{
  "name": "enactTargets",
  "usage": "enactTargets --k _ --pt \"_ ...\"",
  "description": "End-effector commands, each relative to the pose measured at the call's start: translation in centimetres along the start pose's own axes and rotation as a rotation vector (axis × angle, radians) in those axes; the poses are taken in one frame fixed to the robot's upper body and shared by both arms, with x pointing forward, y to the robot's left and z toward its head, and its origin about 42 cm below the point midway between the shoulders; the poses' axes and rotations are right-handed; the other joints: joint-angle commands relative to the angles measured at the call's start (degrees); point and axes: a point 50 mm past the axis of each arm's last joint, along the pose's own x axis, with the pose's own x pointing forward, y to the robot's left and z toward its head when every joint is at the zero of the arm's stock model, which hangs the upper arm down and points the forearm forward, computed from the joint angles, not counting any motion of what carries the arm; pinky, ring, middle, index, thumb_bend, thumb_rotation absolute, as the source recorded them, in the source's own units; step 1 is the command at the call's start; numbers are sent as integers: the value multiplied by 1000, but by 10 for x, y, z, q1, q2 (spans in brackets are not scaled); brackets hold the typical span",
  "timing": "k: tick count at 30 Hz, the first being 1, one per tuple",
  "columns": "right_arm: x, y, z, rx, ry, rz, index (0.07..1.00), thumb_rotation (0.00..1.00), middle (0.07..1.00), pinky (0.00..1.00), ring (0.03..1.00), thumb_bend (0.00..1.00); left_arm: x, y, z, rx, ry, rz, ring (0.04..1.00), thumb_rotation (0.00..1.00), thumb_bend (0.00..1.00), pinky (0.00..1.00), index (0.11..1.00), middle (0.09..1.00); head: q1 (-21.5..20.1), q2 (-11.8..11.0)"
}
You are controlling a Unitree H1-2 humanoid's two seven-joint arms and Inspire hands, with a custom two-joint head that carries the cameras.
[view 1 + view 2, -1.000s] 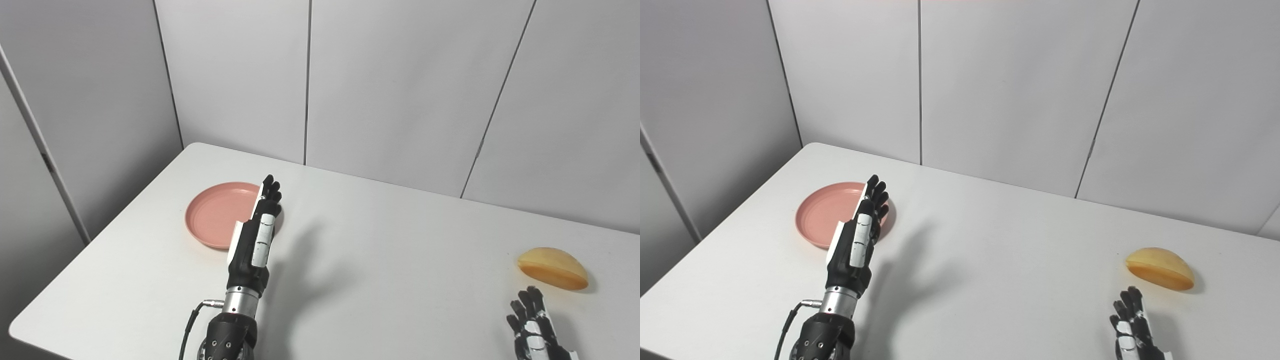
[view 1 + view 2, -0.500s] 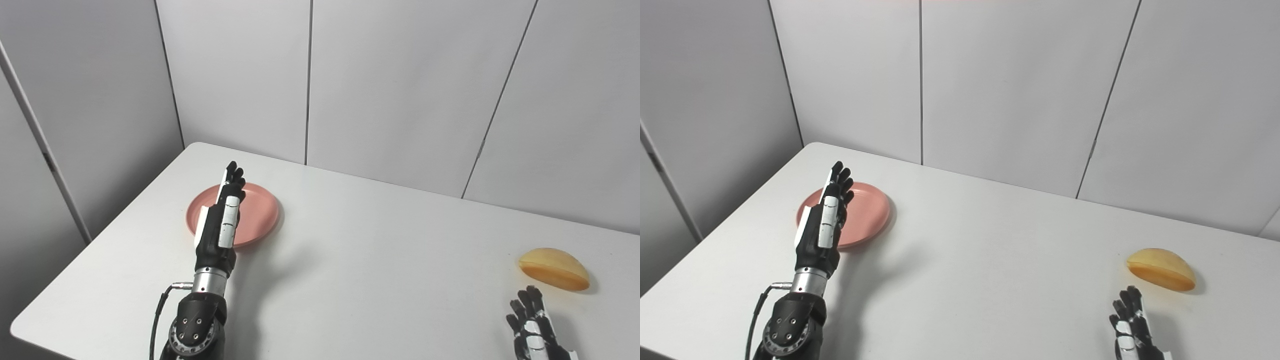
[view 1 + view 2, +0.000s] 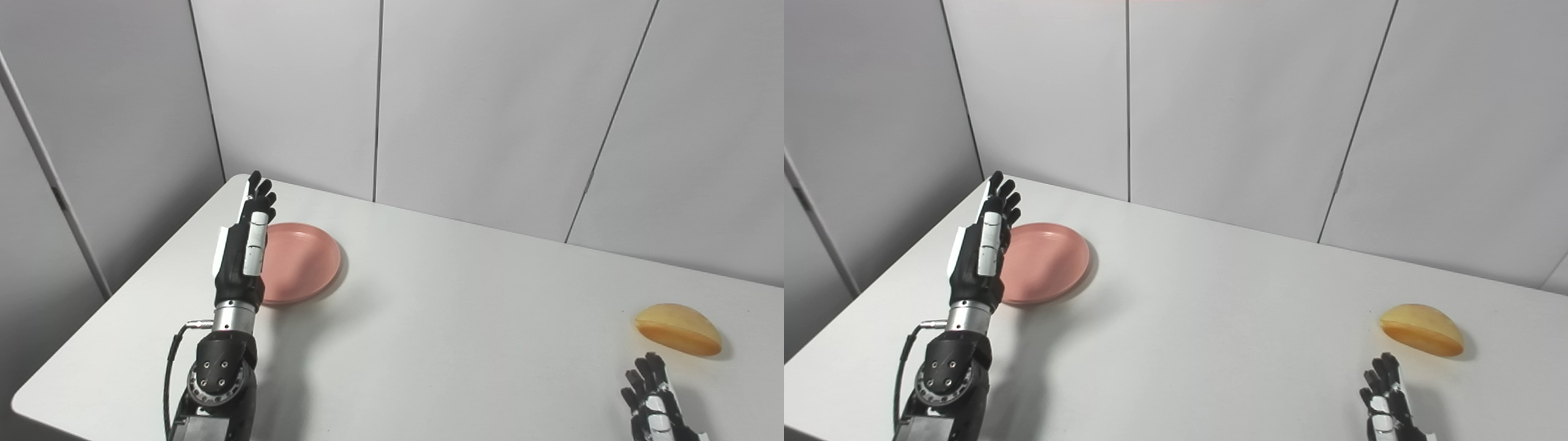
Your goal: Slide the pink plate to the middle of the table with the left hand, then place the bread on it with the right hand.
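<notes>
The pink plate (image 3: 299, 263) lies flat on the white counter (image 3: 429, 318) toward its far left corner, well short of the middle where the task wants it; taking the plate as the landmark, the left hand (image 3: 243, 254) stands edge-on at its left rim, on the side away from the counter's middle, palm turned toward the plate; that placement makes sense for a push, since a flat hand set outside the rim can drive the plate sideways toward the centre without any need to grip it; its fingers (image 3: 260, 191) are straight and fanned slightly apart, clamped on nothing, reaching past the plate's far-left edge; whether the hand touches the rim or only hangs just beside it I cannot tell. The bread (image 3: 677, 329), a golden half-round loaf, sits well apart from the plate, far off to its right near the counter's right edge, cut side down so it rests steady; the right hand (image 3: 652, 398) waits just short of the bread on the near side, fingers spread and empty, presumably parked there so the pick-up is short once the plate is in place. By my judgement the slide has not yet carried the plate anywhere.
</notes>
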Motion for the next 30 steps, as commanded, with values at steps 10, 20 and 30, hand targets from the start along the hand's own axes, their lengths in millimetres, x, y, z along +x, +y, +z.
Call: enactTargets --k 10,20,30 --pt "3 -1 13 -4 -49 19 1000 847 1000 1000 1000 425 35 38 -10 48 -38 101 948 1000 790 952 953 956 5 -1" --pt "3 -2 15 -14 -56 22 1000 871 1000 1000 1000 409 45 59 -26 85 1 144 949 1000 771 954 951 951 7 1" --pt "2 -1 15 -4 -49 21 1000 840 1000 1000 1000 431 47 67 -40 101 31 155 951 1000 765 958 954 954 5 0"
